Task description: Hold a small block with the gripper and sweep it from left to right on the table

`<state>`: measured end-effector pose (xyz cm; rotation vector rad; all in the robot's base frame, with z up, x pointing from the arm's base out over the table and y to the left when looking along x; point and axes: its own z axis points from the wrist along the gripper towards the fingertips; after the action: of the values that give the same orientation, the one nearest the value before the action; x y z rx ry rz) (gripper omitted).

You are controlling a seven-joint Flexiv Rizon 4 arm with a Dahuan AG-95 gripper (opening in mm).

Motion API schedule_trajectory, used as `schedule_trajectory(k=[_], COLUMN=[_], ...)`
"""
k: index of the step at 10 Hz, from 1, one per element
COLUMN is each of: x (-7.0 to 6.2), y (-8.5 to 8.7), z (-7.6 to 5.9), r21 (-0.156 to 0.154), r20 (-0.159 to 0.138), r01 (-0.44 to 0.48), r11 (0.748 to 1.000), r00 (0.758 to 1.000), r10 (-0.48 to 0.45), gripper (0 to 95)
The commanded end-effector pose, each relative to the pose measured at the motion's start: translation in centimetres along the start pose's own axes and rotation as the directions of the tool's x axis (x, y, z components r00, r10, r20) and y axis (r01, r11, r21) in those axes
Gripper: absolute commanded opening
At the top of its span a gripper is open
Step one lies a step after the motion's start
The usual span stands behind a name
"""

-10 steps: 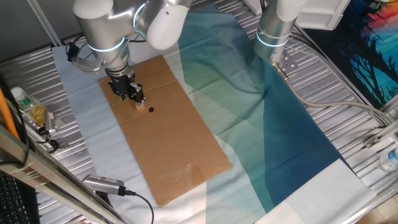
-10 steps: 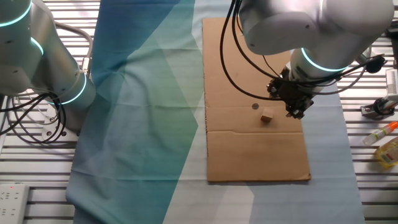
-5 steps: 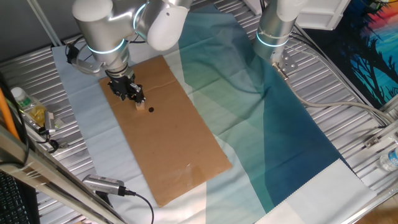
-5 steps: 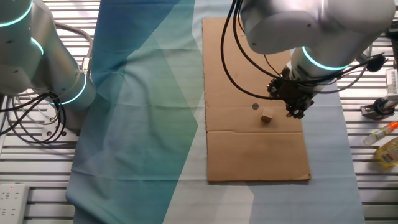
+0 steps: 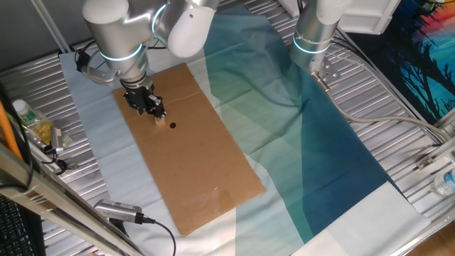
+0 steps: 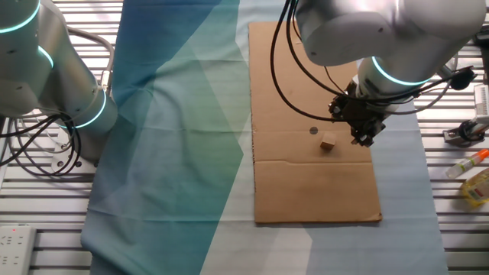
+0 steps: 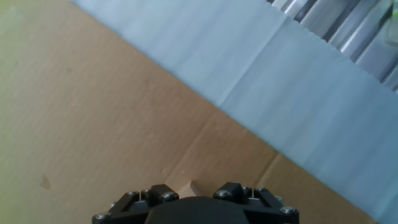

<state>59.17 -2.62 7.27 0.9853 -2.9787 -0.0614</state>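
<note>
Gripper hovers just beside the block, unmoved since before. Whether its jaws are spread, I cannot tell. Block rests on the cardboard.

gripper cut off by bottom edge, fingers' spacing unclear, small block mostly hidden

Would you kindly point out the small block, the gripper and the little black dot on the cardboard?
small block (image 6: 328, 142), the other fixed view, on its top face.
gripper (image 6: 364, 138), the other fixed view, at the fingertips, beside the block.
black dot (image 6: 313, 131), the other fixed view, at its centre, on the cardboard.
</note>
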Motion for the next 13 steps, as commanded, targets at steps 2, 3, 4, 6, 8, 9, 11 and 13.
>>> schedule_trajectory(k=[2, 3, 4, 6, 8, 9, 11, 13], x=[0.07, 0.07, 0.08, 0.08, 0.08, 0.06, -0.03, 0.04], y=[-0.12, -0.13, -0.13, -0.13, -0.13, -0.12, -0.04, 0.09], z=[0.06, 0.05, 0.05, 0.05, 0.04, 0.05, 0.12, -0.05], r21=[0.042, 0.044, 0.044, 0.053, 0.055, 0.055, 0.054, 0.051], r20=[-0.01, -0.011, -0.01, -0.011, -0.007, -0.006, -0.008, -0.006], r01=[0.347, 0.392, 0.396, 0.467, 0.477, 0.482, 0.504, 0.519], r11=[0.937, 0.919, 0.917, 0.883, 0.877, 0.874, 0.862, 0.853], r00=[0.938, 0.92, 0.918, 0.884, 0.878, 0.876, 0.864, 0.854], r10=[-0.347, -0.392, -0.396, -0.467, -0.478, -0.483, -0.504, -0.52], gripper=[57.0, 57.0, 57.0, 57.0, 57.0, 57.0, 57.0, 57.0])
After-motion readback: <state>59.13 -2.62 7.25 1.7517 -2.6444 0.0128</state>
